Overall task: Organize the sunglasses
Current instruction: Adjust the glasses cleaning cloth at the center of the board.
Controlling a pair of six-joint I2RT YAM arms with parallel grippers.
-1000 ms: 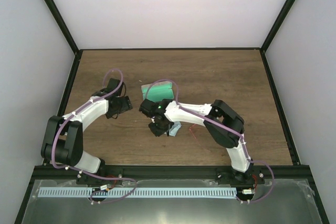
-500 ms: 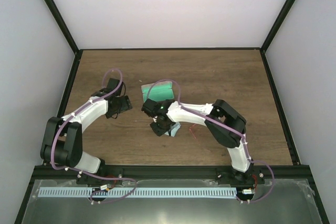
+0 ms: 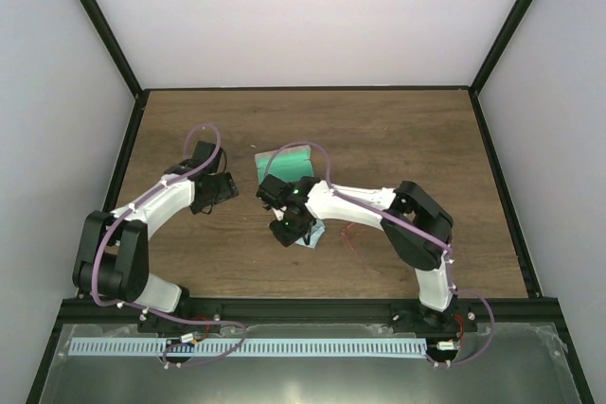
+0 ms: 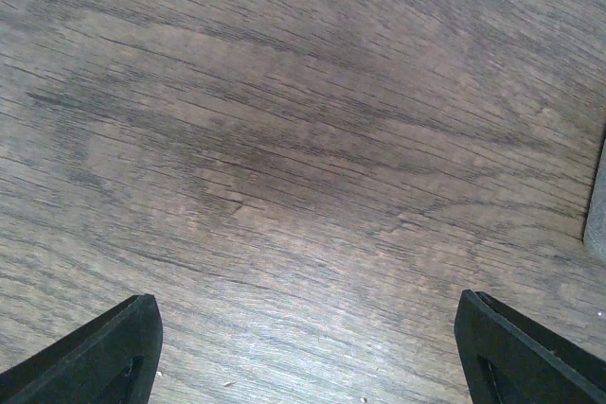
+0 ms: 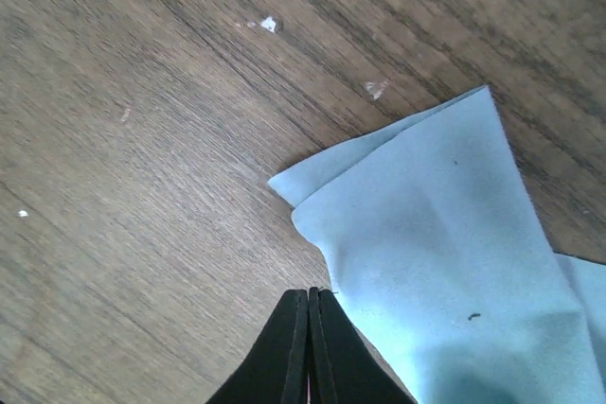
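Observation:
The sunglasses (image 3: 348, 237), a thin red wire frame, lie on the wooden table just on the near side of my right arm's forearm. The open grey case with green lining (image 3: 289, 163) lies behind the right gripper. My right gripper (image 3: 289, 225) (image 5: 310, 292) is shut, its tips pinched at the edge of the small light-blue cloth (image 3: 311, 234) (image 5: 445, 262), which drapes to the right of the fingers. My left gripper (image 3: 217, 188) (image 4: 308, 347) is open and empty over bare wood, left of the case.
A grey edge of the case (image 4: 597, 219) shows at the right border of the left wrist view. Black frame posts and white walls enclose the table (image 3: 398, 139). Small white crumbs (image 5: 269, 24) lie on the wood.
The right gripper has shifted slightly right and toward the case, with the cloth staying at its tips. The left arm has not moved.

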